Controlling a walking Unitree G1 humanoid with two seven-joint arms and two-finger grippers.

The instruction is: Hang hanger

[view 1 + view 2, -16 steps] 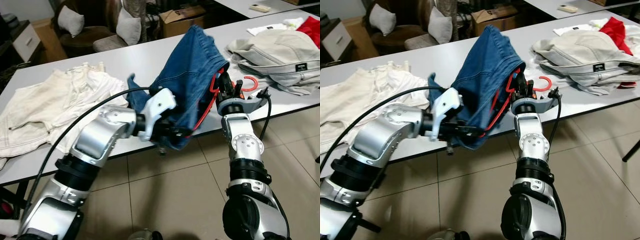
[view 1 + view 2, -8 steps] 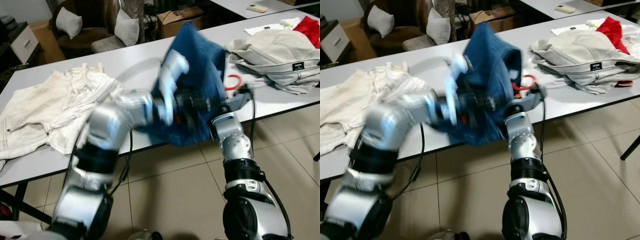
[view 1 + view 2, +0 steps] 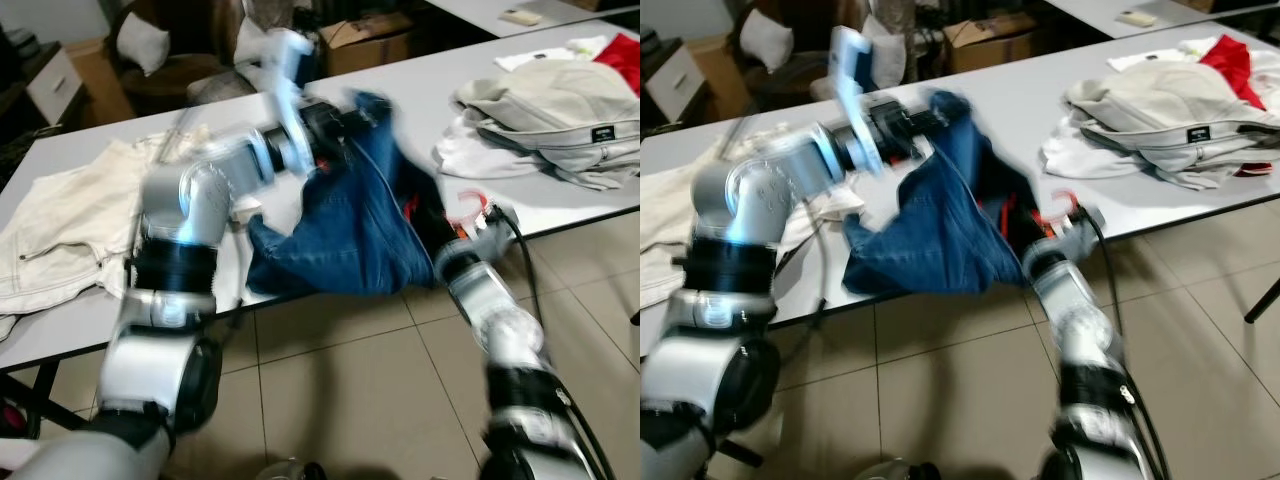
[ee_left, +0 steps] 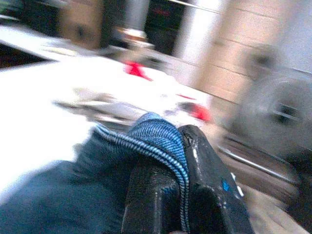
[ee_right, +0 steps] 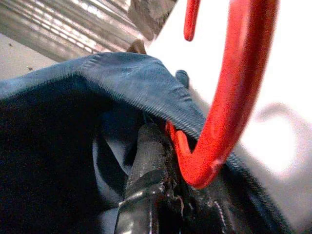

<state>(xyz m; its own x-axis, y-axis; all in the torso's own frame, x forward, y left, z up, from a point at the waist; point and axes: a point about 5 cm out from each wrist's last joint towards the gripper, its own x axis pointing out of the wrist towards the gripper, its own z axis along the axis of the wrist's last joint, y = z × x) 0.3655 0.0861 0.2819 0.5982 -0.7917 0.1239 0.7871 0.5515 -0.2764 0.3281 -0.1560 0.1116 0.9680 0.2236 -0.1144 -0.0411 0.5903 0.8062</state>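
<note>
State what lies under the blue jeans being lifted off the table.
The red hanger sits inside the blue jeans, gripped by the right gripper. Its hook pokes out; its shoulders are covered. The left gripper pinches the denim's edge.

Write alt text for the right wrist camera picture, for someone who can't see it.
Close-up along the right gripper: its black fingers are shut on the base of a red hanger hook, with blue denim jeans bunched over and around them. Behind lies a blurred white tabletop.

Jeans: blue denim, ribbed weave seen. Hanger: smooth glossy red plastic. Counter: matt pale grey. Floor: glazed tile.
</note>
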